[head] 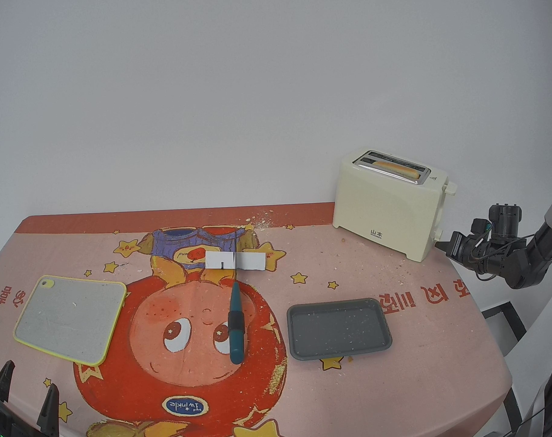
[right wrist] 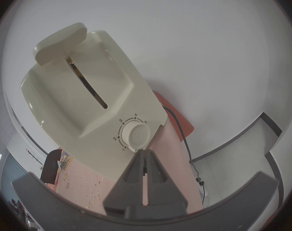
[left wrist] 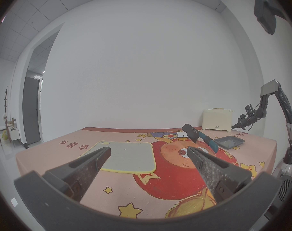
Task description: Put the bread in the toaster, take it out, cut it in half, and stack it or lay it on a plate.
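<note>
A cream toaster [head: 390, 206] stands at the back right of the table, with a slice of bread [head: 397, 169] down in one top slot. My right gripper [head: 441, 246] is shut and empty at the toaster's end face. In the right wrist view its tips [right wrist: 144, 152] sit just below the dial [right wrist: 138, 136], and the lever [right wrist: 60, 44] is at the upper end of its slot. A teal-handled knife [head: 236, 326] lies mid-table. The grey plate [head: 300, 335] lies right of it. My left gripper [left wrist: 146, 153] stays open and empty at the table's front left, near the cutting board [left wrist: 126, 156].
The grey cutting board [head: 69, 318] with a yellow rim lies at the left. A white block [head: 234, 260] stands by the knife's blade end. Crumbs lie around the toaster. The toaster's cable [right wrist: 181, 132] hangs off the table's right edge.
</note>
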